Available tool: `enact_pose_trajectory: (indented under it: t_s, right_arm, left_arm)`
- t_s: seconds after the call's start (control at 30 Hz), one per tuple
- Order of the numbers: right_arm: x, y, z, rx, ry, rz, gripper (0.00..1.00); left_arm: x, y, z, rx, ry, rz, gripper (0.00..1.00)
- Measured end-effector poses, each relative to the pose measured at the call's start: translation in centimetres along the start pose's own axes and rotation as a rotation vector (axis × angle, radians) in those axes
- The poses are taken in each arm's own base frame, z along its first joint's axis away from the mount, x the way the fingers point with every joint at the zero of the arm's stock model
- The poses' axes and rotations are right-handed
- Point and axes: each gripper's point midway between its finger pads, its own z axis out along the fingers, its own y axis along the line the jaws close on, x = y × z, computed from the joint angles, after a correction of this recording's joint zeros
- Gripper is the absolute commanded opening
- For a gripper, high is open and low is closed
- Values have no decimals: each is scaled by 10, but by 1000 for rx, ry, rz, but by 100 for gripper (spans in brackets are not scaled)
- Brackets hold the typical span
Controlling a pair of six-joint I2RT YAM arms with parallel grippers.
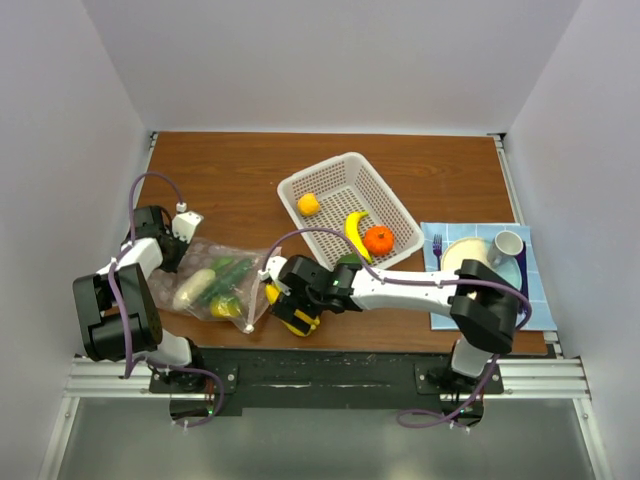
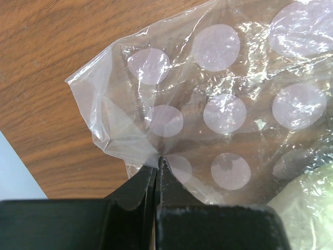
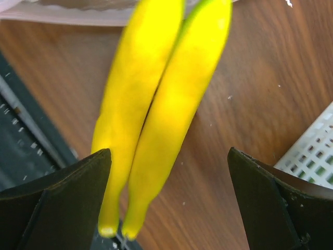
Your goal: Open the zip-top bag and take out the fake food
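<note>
The clear zip-top bag (image 1: 215, 285) lies on the wooden table at the left, with green and whitish fake food (image 1: 212, 282) inside. My left gripper (image 1: 190, 240) is shut on the bag's far corner; in the left wrist view the black fingertips (image 2: 158, 161) pinch the dotted plastic (image 2: 223, 104). My right gripper (image 1: 296, 312) is open beside the bag's right edge. A yellow double banana piece (image 3: 156, 120) lies between its fingers (image 3: 62, 198), close to the left one and not clamped.
A white perforated basket (image 1: 345, 170) behind the right arm holds a banana (image 1: 356, 233), an orange (image 1: 378, 239) and a small yellow-orange piece (image 1: 309, 204). A beige plate with a purple fork (image 1: 437, 247) and a cup (image 1: 508, 243) sit on a blue mat at the right. The table's front edge is just below the right gripper.
</note>
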Motion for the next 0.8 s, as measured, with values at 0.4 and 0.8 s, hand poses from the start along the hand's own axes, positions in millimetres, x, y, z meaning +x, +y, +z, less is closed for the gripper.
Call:
enact_pose_trajectory:
  t_s: [0.4, 0.8]
  right_arm:
    - [9, 9, 51, 8, -19, 101, 99]
    - [3, 3, 37, 28, -56, 123, 0]
  left_arm:
    - [-1, -1, -1, 5, -4, 0, 0]
    - [-4, -2, -2, 13, -19, 0, 0]
